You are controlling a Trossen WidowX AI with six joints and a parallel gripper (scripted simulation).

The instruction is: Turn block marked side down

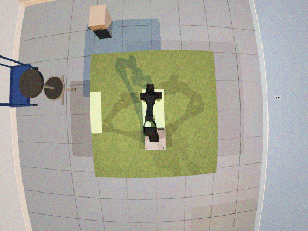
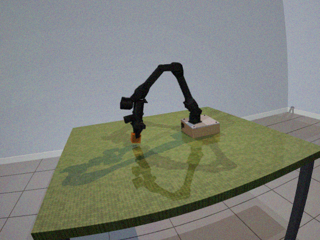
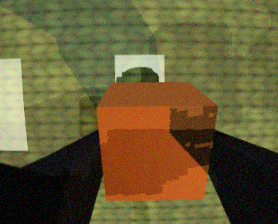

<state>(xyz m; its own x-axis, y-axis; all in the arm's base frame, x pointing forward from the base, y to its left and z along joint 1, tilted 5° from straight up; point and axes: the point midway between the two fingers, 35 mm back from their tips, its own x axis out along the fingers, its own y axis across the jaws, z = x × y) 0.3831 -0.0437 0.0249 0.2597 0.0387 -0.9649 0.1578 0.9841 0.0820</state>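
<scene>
The orange block is between the fingers of my gripper, which is shut on it and points down. In the exterior view a small gap shows under the block, so it seems to be held slightly above the green table. In the wrist view one large orange face and a narrower, darker one show, with uneven dark patches that look like shadows. No clear mark can be made out on them. The arm hides the block in the top view.
The arm's box-shaped base stands on the table behind the gripper. A pale bright rectangle shows at the table's left edge in the top view. Shadows of the arm cross the table. A blue chair is beyond the table.
</scene>
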